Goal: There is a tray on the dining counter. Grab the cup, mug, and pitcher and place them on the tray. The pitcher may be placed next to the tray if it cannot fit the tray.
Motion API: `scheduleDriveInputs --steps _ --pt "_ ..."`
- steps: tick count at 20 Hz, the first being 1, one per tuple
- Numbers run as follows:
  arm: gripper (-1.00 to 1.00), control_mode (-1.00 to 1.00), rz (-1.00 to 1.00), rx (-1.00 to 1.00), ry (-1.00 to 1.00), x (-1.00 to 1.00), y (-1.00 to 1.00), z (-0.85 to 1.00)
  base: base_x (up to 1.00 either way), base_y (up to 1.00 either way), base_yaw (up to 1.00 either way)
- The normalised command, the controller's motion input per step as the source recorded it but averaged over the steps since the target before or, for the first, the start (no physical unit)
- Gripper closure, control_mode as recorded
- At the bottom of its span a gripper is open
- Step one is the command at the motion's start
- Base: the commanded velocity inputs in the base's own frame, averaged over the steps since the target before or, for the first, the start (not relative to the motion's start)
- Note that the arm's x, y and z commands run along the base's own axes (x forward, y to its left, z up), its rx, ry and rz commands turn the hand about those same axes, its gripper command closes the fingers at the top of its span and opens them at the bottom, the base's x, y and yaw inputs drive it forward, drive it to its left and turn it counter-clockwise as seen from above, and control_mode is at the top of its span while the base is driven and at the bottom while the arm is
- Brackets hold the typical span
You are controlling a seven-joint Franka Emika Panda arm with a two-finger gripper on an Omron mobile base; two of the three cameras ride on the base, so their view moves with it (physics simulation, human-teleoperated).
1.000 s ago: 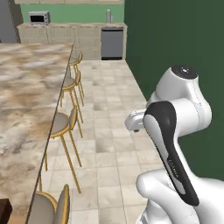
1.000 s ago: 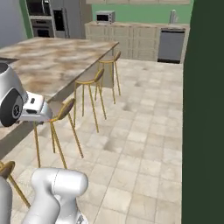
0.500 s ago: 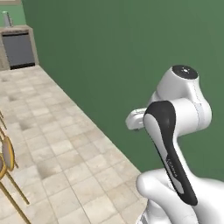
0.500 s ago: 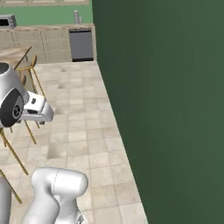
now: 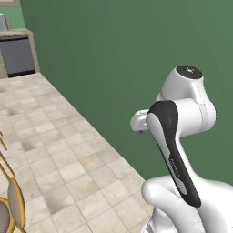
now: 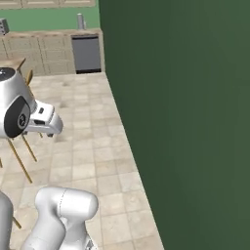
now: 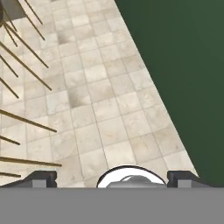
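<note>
My gripper is open, its two dark fingertips wide apart with nothing between them, hanging over bare floor tiles. The arm is folded up close above the base, with the hand held at shoulder height. A small corner of the dining counter peeks in at the far left of the right base view. The tray, the cup, the mug and the pitcher are out of view.
A dark green wall runs close along the right side. Tiled floor stretches ahead. Gold-coloured stool legs and a stool back stand to the left. A dishwasher sits in the far cabinets.
Both base views have swung round with the base: the counter and stools slid out to the left and the green wall now takes up much more of the picture. The gripper stays open.
</note>
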Motion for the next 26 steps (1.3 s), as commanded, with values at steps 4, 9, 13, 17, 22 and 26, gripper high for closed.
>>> scheduleDriveInputs --steps 4,9,13,17,22,26 --pt "-1.0 1.0 0.0 0.0 0.0 0.0 0.0 0.0 0.83 0.14 0.15" --pt "-1.0 1.0 0.0 0.0 0.0 0.0 0.0 0.0 0.64 0.04 0.1" --pt "-1.0 1.0 0.0 0.0 0.0 0.0 0.0 0.0 0.78 0.17 0.08" --pt "-1.0 1.0 0.0 0.0 0.0 0.0 0.0 0.0 0.93 0.28 0.05" --pt "-1.0 1.0 0.0 0.0 0.0 0.0 0.0 0.0 1.0 0.15 0.04" --pt "-1.0 1.0 0.0 0.0 0.0 0.0 0.0 0.0 1.0 0.31 0.0"
